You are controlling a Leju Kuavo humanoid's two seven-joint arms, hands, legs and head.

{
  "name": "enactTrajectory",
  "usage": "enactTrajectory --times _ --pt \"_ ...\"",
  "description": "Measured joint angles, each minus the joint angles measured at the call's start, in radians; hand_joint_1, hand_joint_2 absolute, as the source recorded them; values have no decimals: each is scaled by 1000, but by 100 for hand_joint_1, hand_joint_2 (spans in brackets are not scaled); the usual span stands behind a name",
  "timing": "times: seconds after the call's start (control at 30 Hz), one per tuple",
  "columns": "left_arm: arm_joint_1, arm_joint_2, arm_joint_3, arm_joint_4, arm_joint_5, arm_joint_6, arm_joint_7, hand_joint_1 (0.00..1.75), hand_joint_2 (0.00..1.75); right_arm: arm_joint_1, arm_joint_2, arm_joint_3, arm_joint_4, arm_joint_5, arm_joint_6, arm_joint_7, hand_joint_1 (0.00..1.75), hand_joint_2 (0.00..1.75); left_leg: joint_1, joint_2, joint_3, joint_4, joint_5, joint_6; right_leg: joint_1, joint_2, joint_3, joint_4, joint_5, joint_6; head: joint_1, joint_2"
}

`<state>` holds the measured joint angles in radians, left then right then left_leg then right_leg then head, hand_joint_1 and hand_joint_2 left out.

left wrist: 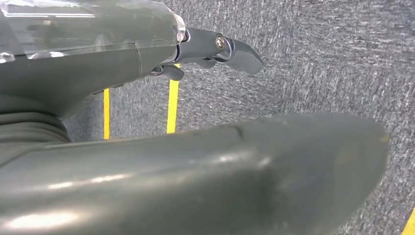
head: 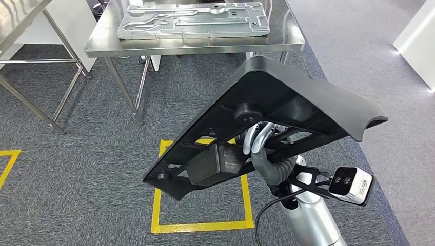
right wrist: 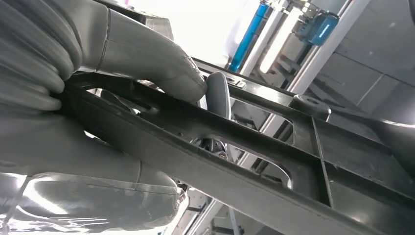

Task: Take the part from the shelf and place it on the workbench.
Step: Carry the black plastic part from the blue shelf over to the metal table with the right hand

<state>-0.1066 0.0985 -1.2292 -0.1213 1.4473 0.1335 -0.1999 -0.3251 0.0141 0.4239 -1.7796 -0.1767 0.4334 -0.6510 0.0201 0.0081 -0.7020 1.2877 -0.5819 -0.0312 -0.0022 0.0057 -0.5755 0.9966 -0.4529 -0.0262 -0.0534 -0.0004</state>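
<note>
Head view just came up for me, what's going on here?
The robot's right hand grips a large black plastic part and holds it up above the carpet, over a yellow floor square. The steel workbench stands ahead, and it already carries a flat grey metal plate. The part is not yet on the bench. The left hand hangs over the carpet, holding nothing.

Grey carpet [head: 102,154] with a yellow taped square [head: 202,223]. A steel table [head: 102,46] stands ahead, a metal plate [head: 195,20] on it, a steel frame [head: 31,102] beside.
</note>
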Motion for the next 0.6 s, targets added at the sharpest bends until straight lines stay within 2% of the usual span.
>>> enactTrajectory --times 0.03,0.1,0.13,0.17,0.27,0.33,0.37,0.43,0.47,0.5,0.53,0.57,0.6 --pt "0 0 0 0 0 0 0 0 0 1 0 0 0 0 0 0 175 175 0 0 13 -36 31 2 1 2 3 1 -2 0 0 0" --pt "0 3 0 0 0 0 -1 0 0 2 0 -1 0 0 2 0 175 175 -2 -2 75 -175 104 13 4 4 11 2 -9 4 0 0" --pt "-1 5 -1 0 0 0 -2 0 0 2 0 -2 0 0 3 -1 175 175 -5 -3 102 -233 124 19 5 6 12 3 -12 8 0 0" --pt "-1 6 -1 0 0 0 -3 0 0 3 0 -3 0 0 6 -2 175 175 -8 -4 118 -269 130 25 6 6 12 3 -14 13 0 0" --pt "0 8 -2 0 0 2 -5 0 0 7 0 -9 0 0 14 -7 175 175 -10 -5 128 -291 125 40 5 6 11 13 -12 32 0 0" --pt "0 9 -2 0 0 2 -7 0 0 8 1 -14 -2 1 17 -9 175 175 -6 -5 139 -297 125 50 2 5 -5 56 -34 42 0 0" --pt "-1 9 -3 0 0 2 -7 0 0 8 1 -15 -3 1 17 -9 175 175 -5 -5 144 -298 125 54 -1 4 -30 105 -59 47 0 0" --pt "-1 9 -3 0 0 1 -9 0 0 10 1 -19 -5 1 18 -9 175 175 -5 -4 147 -298 120 57 -5 3 -106 237 -117 57 0 0" --pt "-1 9 -4 0 0 0 -9 0 0 12 1 -21 -6 2 18 -9 175 175 -5 -4 149 -298 117 57 -7 2 -139 287 -132 61 0 0" --pt "0 9 -4 0 0 0 -10 0 0 14 1 -23 -6 2 18 -9 175 175 -5 -4 153 -298 113 56 -10 2 -156 304 -128 63 0 0" --pt "0 9 -5 0 0 -1 -11 0 0 15 1 -24 -7 2 18 -9 175 175 -5 -5 159 -298 109 54 -12 1 -155 287 -106 65 0 0" --pt "0 9 -5 0 0 -1 -12 0 0 16 1 -25 -8 2 18 -8 175 175 -4 -5 166 -298 103 51 -14 -1 -136 236 -70 65 0 0" --pt "0 9 -6 0 0 -1 -12 0 0 16 1 -25 -10 3 18 -8 175 175 -3 -5 175 -298 97 47 -15 -3 -105 160 -26 63 0 0"
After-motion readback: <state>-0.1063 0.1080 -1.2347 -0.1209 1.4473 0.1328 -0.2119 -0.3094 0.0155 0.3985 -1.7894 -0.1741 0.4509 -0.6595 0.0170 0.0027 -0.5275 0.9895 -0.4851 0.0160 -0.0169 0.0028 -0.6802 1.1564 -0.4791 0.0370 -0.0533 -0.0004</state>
